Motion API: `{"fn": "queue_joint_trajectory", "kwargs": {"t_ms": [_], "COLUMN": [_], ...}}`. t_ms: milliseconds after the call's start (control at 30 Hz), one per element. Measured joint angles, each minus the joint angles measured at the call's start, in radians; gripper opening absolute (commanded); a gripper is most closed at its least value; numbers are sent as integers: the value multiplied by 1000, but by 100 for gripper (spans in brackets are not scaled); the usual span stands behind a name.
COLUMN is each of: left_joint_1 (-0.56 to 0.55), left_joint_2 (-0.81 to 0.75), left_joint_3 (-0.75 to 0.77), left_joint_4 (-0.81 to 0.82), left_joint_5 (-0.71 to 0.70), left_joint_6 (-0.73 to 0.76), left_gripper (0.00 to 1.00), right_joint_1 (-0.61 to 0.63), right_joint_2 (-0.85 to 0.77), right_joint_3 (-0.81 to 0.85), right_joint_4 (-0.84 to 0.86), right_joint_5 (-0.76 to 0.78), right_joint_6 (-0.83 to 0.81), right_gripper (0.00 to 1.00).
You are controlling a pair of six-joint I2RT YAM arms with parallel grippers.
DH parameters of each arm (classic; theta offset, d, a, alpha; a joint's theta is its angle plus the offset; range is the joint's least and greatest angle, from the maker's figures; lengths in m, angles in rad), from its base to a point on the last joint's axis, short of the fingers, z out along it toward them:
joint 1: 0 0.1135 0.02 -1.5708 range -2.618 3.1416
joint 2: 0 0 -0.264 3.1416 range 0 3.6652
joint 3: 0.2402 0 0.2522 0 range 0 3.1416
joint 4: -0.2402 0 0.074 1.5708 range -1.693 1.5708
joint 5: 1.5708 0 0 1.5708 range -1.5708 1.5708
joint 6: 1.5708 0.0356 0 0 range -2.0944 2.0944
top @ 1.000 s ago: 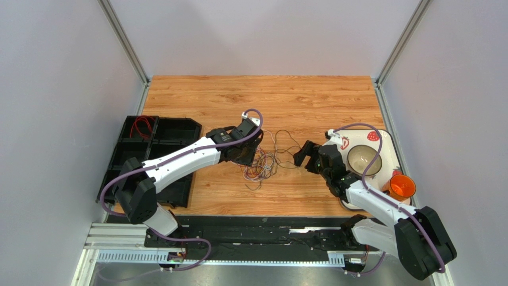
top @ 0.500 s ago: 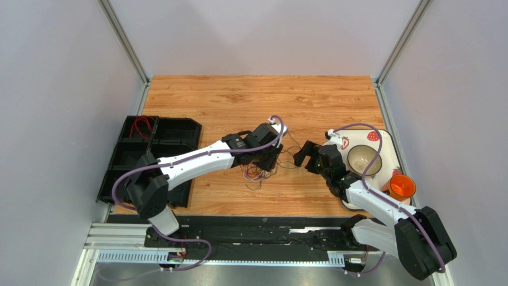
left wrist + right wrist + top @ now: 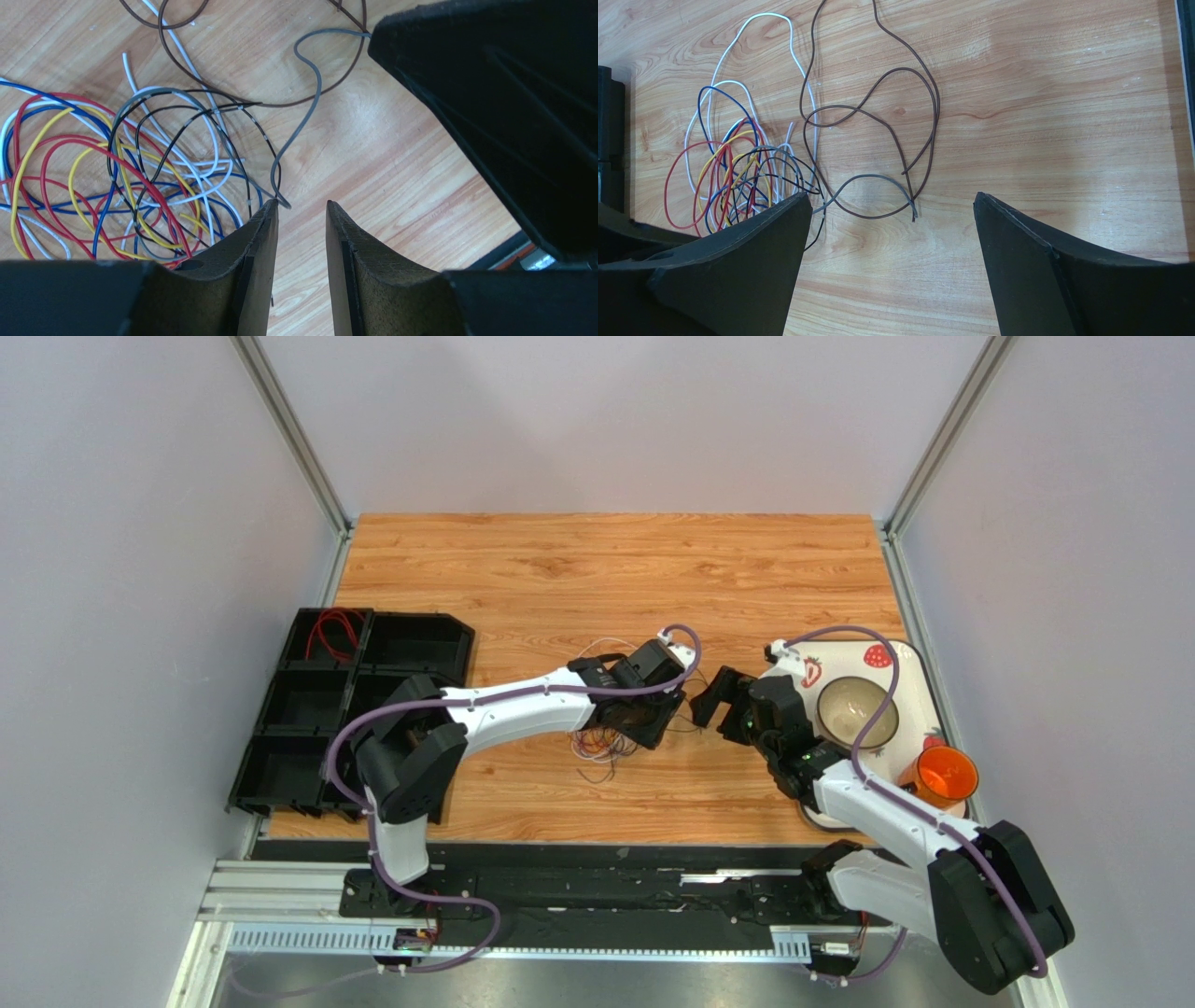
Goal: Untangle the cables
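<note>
Left gripper [image 3: 300,206] beside the tangle of thin coloured wires [image 3: 133,175] — jaws barely apart, empty.
You likely pinch the loose grey wire [image 3: 312,105] next; right gripper [image 3: 892,199] gapes wide, empty.

Your left arm [image 3: 519,707] stretches low from the near edge to the middle of the table [image 3: 561,560]. The left gripper [image 3: 300,210] is nearly closed, a narrow gap showing. Your right arm [image 3: 856,795] is bent, and the right gripper [image 3: 892,203] is spread wide, close beside the left.
</note>
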Motion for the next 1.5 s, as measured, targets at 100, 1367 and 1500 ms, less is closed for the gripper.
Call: {"fn": "queue_joint_trajectory", "kwargs": {"t_ms": [100,1367,1500], "left_joint_1": [0,31,80], "left_joint_2": [27,28,-34], "left_joint_3": [21,657,850], "left_joint_4": [4,-368,-428], "left_joint_5": [-16,-119,-62], "left_joint_6": [-3,-24,-23], "left_gripper": [40,0,0], "right_joint_1": [0,0,0], "right_joint_2": [0,0,0], "right_joint_3": [0,0,0], "right_joint_4": [0,1,1], "right_joint_5": [0,-1,-1], "right_joint_6": [0,0,0], "right_gripper": [91,91,91]}}
